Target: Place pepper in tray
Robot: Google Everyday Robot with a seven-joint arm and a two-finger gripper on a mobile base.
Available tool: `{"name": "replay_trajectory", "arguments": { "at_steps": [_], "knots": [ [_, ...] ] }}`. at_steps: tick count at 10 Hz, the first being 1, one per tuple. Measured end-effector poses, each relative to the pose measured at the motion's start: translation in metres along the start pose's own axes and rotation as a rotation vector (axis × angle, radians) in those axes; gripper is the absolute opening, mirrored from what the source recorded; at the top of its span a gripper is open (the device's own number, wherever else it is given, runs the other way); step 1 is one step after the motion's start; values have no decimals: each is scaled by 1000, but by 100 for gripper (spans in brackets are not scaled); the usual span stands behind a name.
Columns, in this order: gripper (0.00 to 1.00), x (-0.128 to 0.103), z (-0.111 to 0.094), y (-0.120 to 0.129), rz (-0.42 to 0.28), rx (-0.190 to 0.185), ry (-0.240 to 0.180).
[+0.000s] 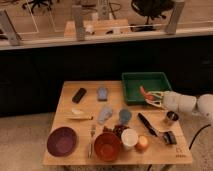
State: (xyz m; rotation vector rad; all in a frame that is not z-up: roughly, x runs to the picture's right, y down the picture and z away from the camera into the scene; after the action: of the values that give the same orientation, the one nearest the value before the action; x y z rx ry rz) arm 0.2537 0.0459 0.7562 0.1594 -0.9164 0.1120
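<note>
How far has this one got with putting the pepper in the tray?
Picked up: the pepper is off the table, held by the gripper. In hand: it hangs over the front middle part of the green tray. Left: lowering it and letting go.

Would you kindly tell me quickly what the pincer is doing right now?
Pincer: closed on the small glossy red-orange pepper, held over the near middle part of the rectangular green plastic tray.
</note>
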Motion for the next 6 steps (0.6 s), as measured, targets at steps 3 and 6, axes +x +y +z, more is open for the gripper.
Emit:
{"name": "replay_trajectory", "arguments": {
  "at_steps": [3, 6],
  "knots": [
    [18, 0, 1, 0, 0, -2, -1],
    [18, 2, 2, -1, 2, 3, 3]
  ]
}}
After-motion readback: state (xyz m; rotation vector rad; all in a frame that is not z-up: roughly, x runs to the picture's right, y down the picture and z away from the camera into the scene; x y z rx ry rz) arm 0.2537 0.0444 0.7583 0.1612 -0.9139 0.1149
